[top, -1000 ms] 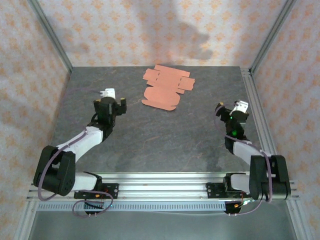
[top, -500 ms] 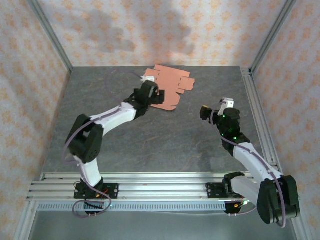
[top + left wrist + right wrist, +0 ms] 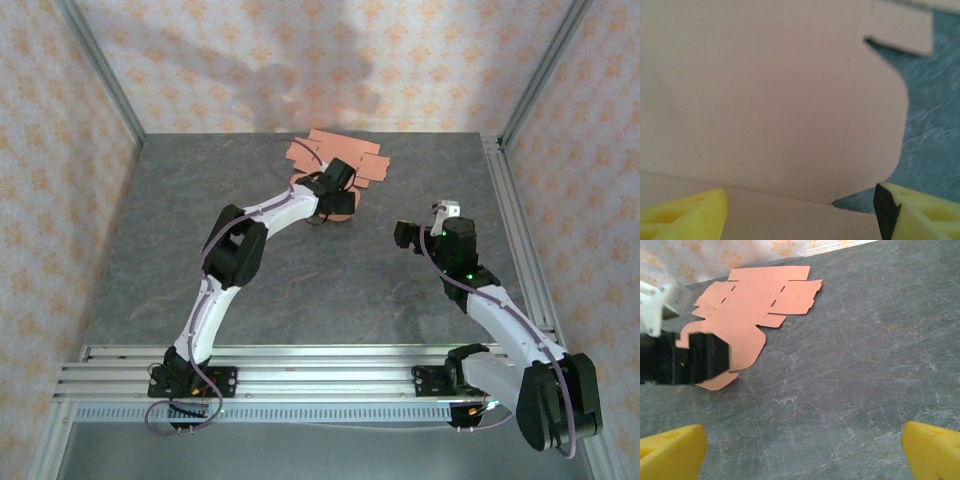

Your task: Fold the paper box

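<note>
- My left gripper (image 3: pixel 337 176) hangs low over the paper box (image 3: pixel 350 157), a flat die-cut sheet at the far middle of the table (image 3: pixel 300 290). Its jaws are spread and empty, straddling a rounded flap's edge.
- My right gripper (image 3: pixel 408 236), nearer and to the right, well apart from the sheet, is also spread and empty.
- I judge that thin card lying flat offers little bite, so closing may skid it or crease it off the score line.
- With nothing pinning the sheet, lifting one flap could drag the whole piece.
</note>
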`<state>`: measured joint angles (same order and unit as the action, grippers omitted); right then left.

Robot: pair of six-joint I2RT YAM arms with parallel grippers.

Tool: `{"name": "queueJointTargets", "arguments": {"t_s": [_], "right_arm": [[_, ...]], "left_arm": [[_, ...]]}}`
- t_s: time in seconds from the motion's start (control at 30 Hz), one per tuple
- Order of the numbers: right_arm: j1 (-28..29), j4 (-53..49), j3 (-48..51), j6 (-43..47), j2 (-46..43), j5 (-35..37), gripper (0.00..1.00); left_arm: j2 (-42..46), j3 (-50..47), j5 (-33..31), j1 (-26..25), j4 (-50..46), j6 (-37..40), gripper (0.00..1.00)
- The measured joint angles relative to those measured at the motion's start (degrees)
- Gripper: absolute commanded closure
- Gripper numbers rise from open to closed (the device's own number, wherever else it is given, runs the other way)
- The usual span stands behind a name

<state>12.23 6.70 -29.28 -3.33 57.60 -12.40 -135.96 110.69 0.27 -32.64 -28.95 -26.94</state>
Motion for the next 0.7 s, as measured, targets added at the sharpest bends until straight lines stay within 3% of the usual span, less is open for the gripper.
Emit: {"name": "queueJointTargets", "arguments": {"t_s": [0.13,0.3,0.7], "right_arm": [[0.0,-0.09,-0.55,-0.02,0.31,-0.15,0.01],[0.0,-0.09,-0.63,-0.04,0.66,-0.31,0.01],[0.0,-1.79,-5.14,-2.29,5.42,-1.16,0.01]], "left_arm": [[-0.26,0.22,1.14,0.0,-1.88,-1.09,0.22],[4.37,-7.72,1.57,0.0,0.04,-1.75,0.21],[28.39,-44.15,4.26,0.0,9.01,-1.75,0.14]]}}
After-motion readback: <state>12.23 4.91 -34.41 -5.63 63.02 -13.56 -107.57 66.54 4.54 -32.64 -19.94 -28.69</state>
